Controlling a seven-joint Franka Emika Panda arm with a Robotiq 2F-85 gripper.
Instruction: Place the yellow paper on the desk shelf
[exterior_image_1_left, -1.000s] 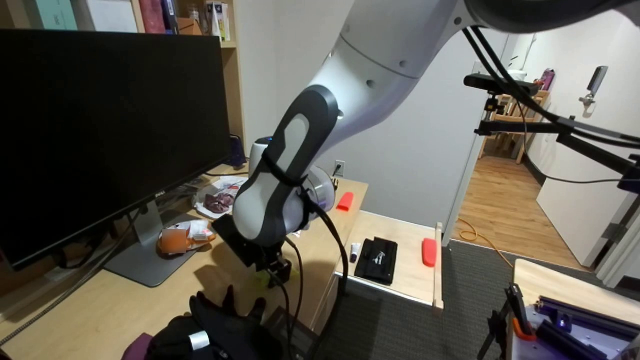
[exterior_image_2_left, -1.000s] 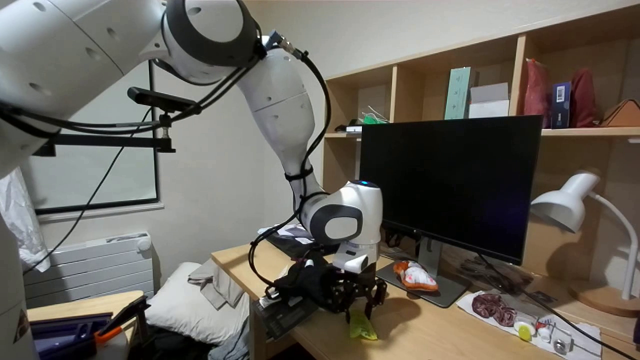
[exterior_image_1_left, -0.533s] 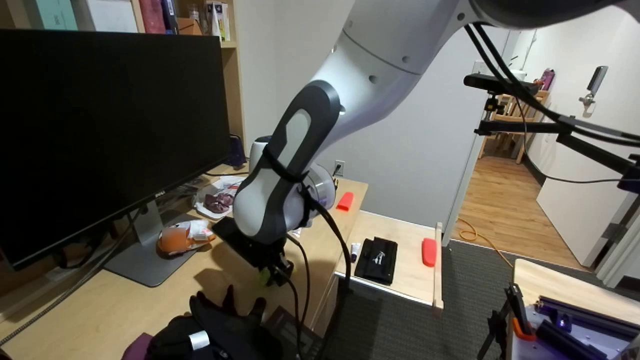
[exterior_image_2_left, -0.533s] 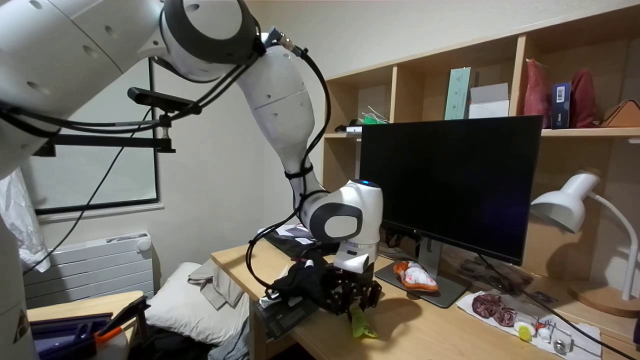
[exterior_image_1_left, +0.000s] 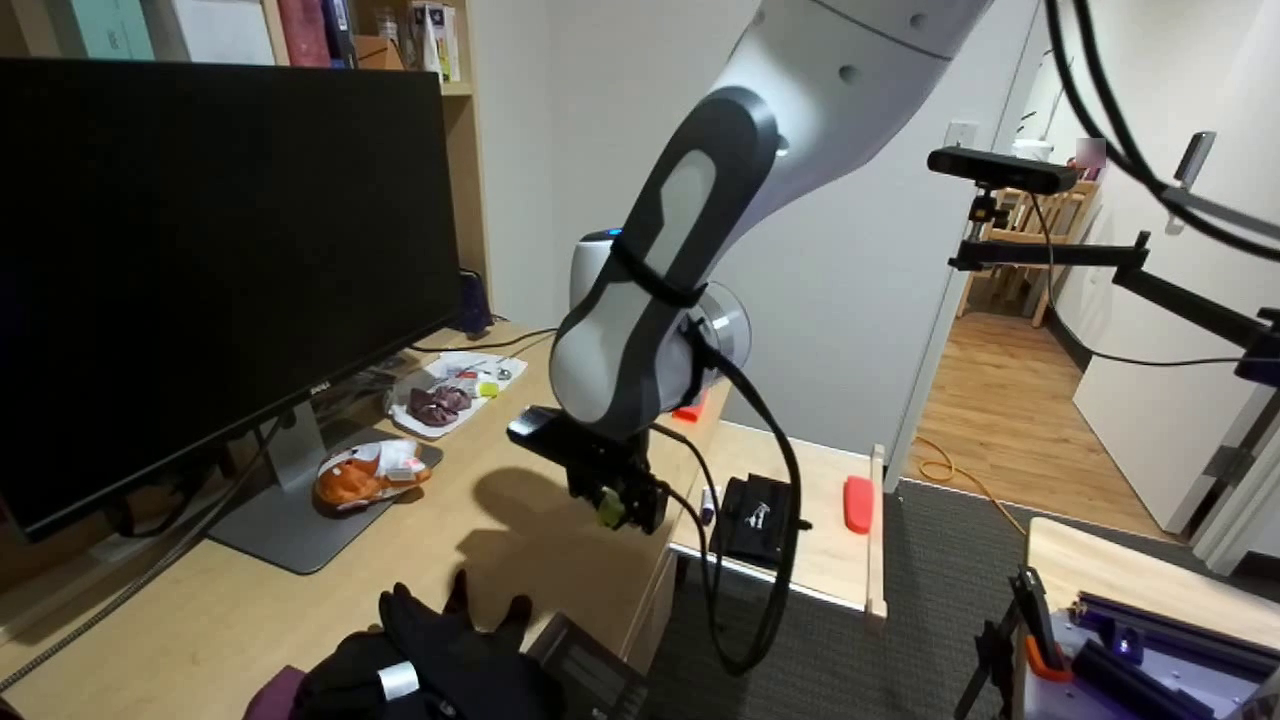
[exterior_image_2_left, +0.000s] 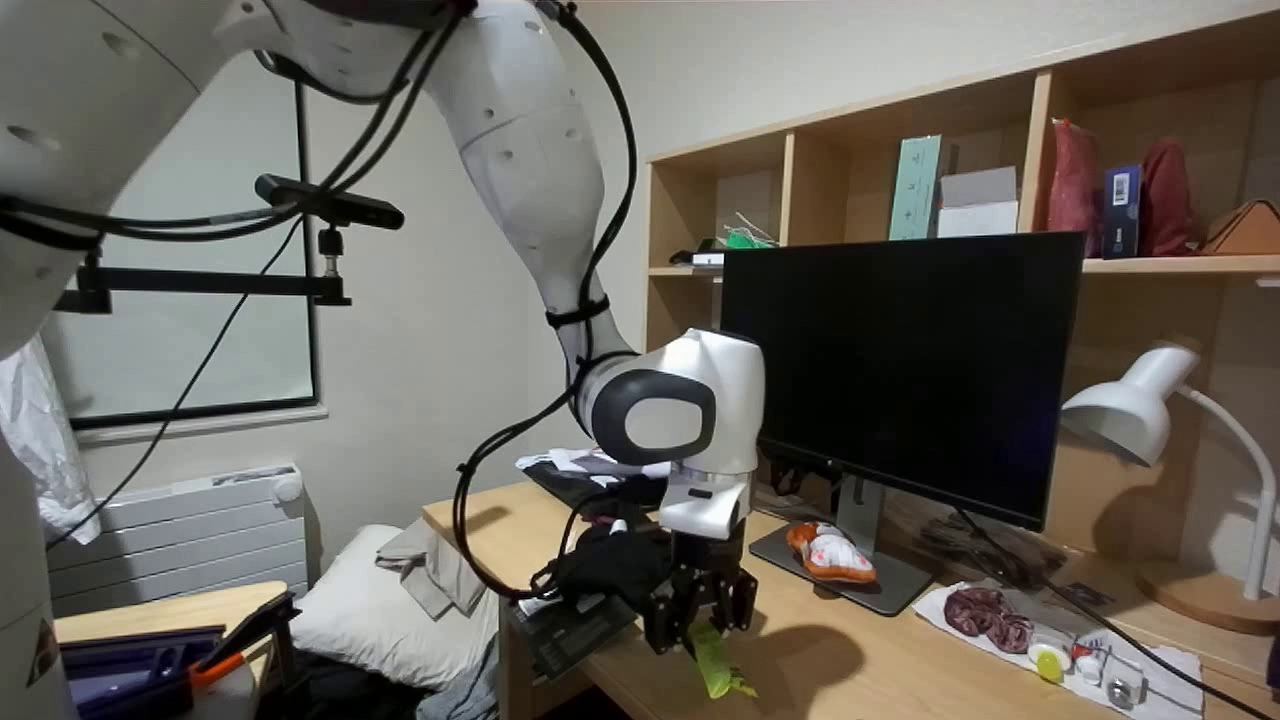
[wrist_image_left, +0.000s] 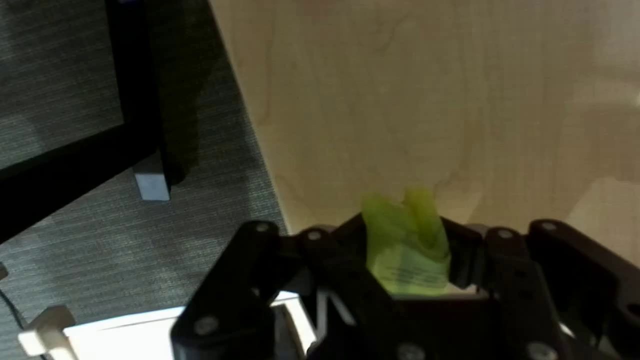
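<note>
Hand (wrist_image_left: 406, 243) tight on the yellow paper (exterior_image_2_left: 713, 662), fingertips (wrist_image_left: 460, 247) apart with only it between, above the desk (exterior_image_1_left: 250, 600).

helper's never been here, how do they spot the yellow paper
Find the big black monitor on the desk. Near it a white arm reaches down. Between its dark fingers is the yellow paper, held above the desk, unlike the small yellow-green item lying on a white sheet.

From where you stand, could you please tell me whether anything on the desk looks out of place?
Yes: near the black glove, a dark flat object juts past the edge of the desk, so it might get knocked off. I see no spill or damage.
</note>
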